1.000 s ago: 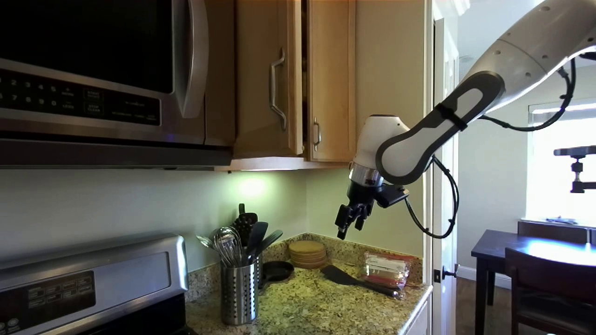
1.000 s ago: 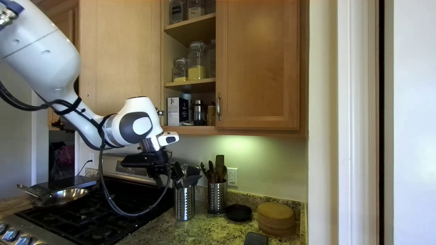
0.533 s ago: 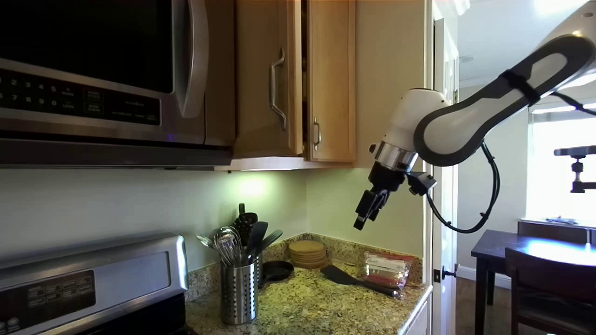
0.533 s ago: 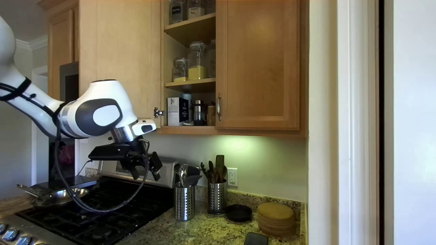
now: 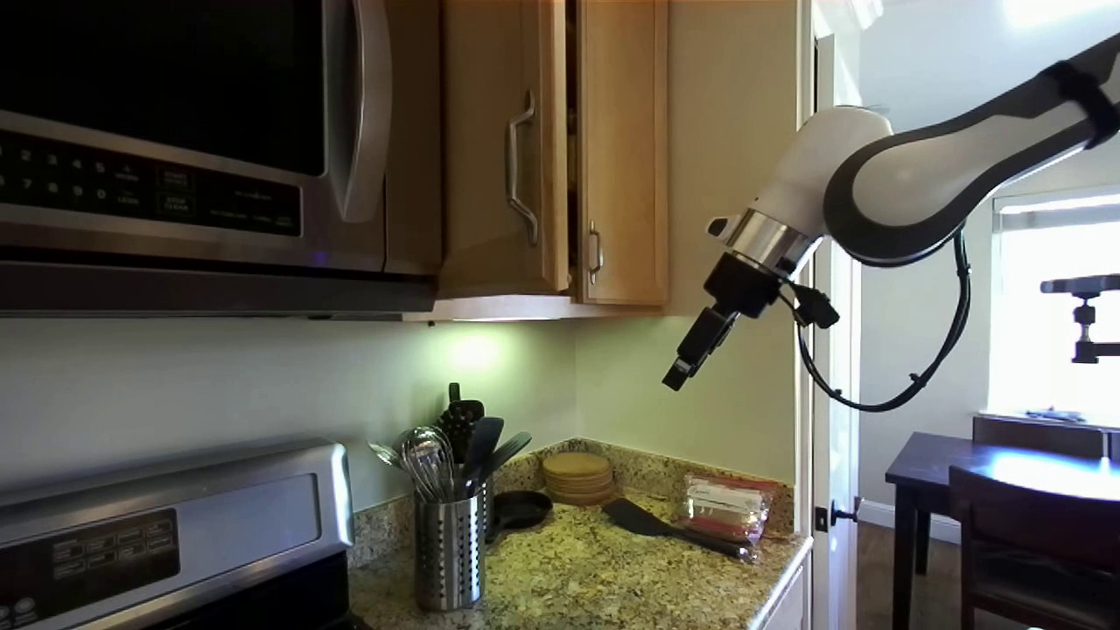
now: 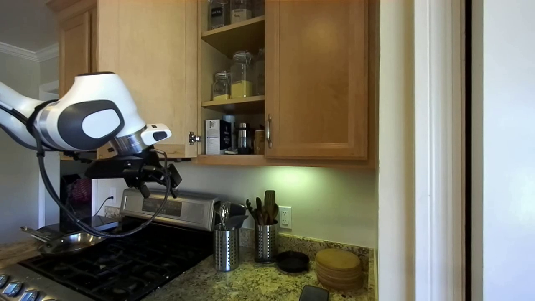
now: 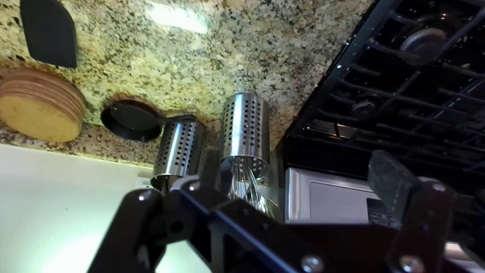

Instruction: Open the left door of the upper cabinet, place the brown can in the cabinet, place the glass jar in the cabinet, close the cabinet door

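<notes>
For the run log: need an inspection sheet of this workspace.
Surface: speckled granite countertop, some glare.
Job's things: left door of the upper cabinet open; brown can, glass jar not surely identified; orange-brown cylinder low inside, part-hidden.
Clutter: two perforated steel utensil holders, black skillet, stack of round tan discs, black spatula, plastic packet.
Gripper: open, nothing seen held.
Cables: arm cable hanging in a slack loop; black cord plugged in.
Surroundings: steel microwave, gas cooktop, steel frying pan, table.

**Left door cropped**

Both exterior views crop the left door [image 6: 154, 50] at the top; in an exterior view the arm [image 6: 98, 123] partly hides it. The upper jars [image 6: 218, 16] carry unreadably small lettering. In the wrist view, the blurred pincer [image 7: 297, 161] partly hides utensils [image 7: 250, 185].
</notes>
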You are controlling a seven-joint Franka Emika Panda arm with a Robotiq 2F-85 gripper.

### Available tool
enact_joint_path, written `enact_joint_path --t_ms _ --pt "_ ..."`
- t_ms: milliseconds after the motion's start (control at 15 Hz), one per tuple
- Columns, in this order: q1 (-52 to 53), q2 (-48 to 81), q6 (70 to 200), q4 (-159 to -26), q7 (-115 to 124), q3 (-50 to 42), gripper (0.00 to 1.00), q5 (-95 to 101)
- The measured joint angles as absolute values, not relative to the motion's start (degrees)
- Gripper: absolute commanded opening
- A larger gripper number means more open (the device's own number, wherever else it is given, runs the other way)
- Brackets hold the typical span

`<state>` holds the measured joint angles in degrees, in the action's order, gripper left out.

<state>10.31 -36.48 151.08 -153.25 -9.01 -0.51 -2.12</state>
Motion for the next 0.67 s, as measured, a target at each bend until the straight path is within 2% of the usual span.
enact_joint_path --t_ms 667 --pt "20.81 -39.82 151.67 -149.17 -10.49 1.5 1.0 -5.46"
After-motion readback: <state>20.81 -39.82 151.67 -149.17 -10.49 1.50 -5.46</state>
